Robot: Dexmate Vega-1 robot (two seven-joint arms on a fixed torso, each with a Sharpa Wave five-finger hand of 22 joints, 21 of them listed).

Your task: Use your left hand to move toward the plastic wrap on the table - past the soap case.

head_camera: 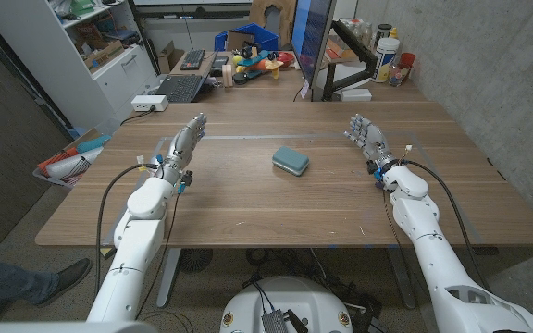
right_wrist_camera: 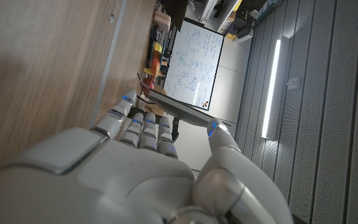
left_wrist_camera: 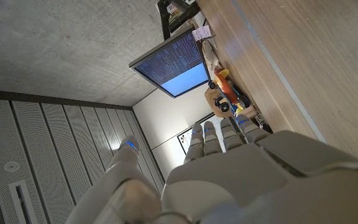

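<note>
Centrally, a teal rounded-rectangular soap case (head_camera: 290,160) lies flat on the table (head_camera: 248,203).

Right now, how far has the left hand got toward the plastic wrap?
Nothing looks done. The left hand is open near the table's left side, holding nothing, with the teal soap case off to its right. I cannot make out any plastic wrap, so the whole approach remains.

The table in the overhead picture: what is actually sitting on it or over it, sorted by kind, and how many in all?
Robot hands: 2, the left hand and the right hand, both holding nothing.
Teal soap cases: 1, the soap case near the middle of the table.
Plastic wrap: 0 that I can make out on the tabletop.
Total: 3, not counting the things along the back of the table
</note>
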